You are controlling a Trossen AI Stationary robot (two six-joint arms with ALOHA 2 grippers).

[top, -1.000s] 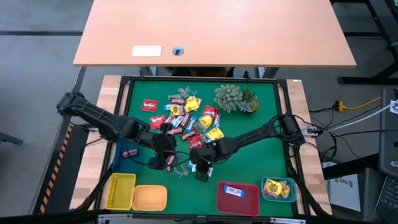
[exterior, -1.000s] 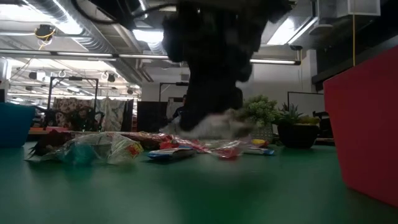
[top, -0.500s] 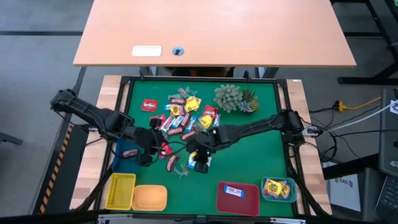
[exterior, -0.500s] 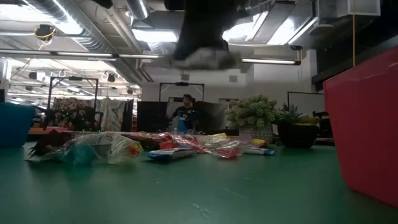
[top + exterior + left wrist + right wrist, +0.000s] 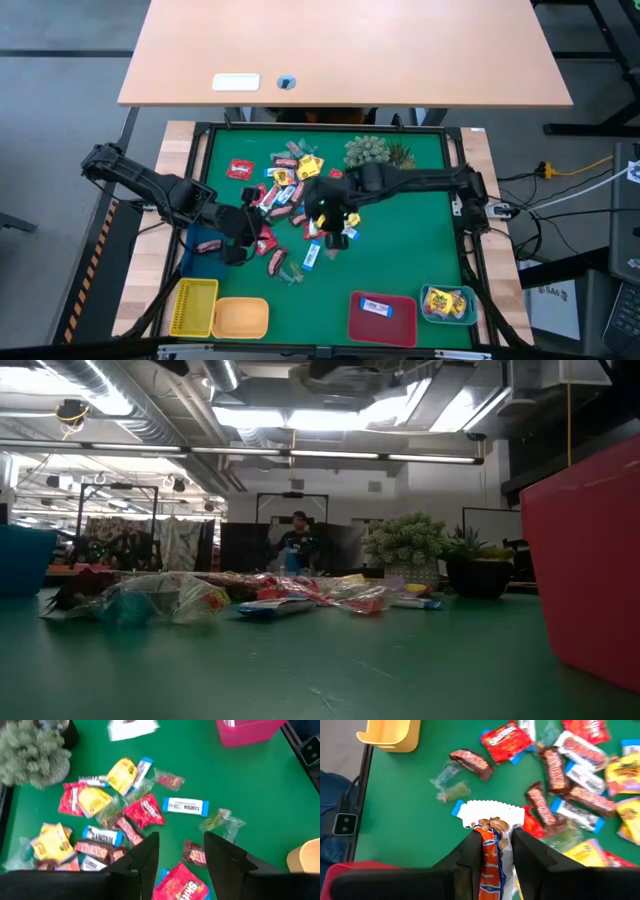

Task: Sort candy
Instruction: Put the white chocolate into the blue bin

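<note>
Several wrapped candies [image 5: 290, 195] lie in a loose pile mid-table, red, yellow, dark brown and blue-and-white; the low view shows the same candy pile [image 5: 250, 595]. My right gripper [image 5: 492, 837] hangs high above the pile's near right side [image 5: 337, 232], shut on a white-and-orange wrapped candy [image 5: 490, 815]. My left gripper [image 5: 182, 862] is open above the pile's left near side [image 5: 243, 242], clear of the table. Below its fingers lie a dark red candy [image 5: 192, 854] and a red packet [image 5: 182, 887], untouched. My right gripper pinches the candy's orange-and-blue wrapper [image 5: 489, 855] between its two fingers, which slant down from the table's right. The white crimped end [image 5: 490, 812] sticks out past the fingertips. The candy is lifted clear of the table.
Along the near edge stand a yellow basket [image 5: 193, 305], an orange tray [image 5: 240, 318], a red tray [image 5: 395, 322] with one candy and a teal tray [image 5: 447, 305] with yellow candies. A spiky green plant [image 5: 375, 155] stands at the far right. Bare green mat lies right of the pile.
My right gripper has risen high off the table with the white-and-orange candy, going toward the far edge and rolling its wrist; it has left the low view. My left gripper drew a little toward the table's left edge and up, and is still moving.
</note>
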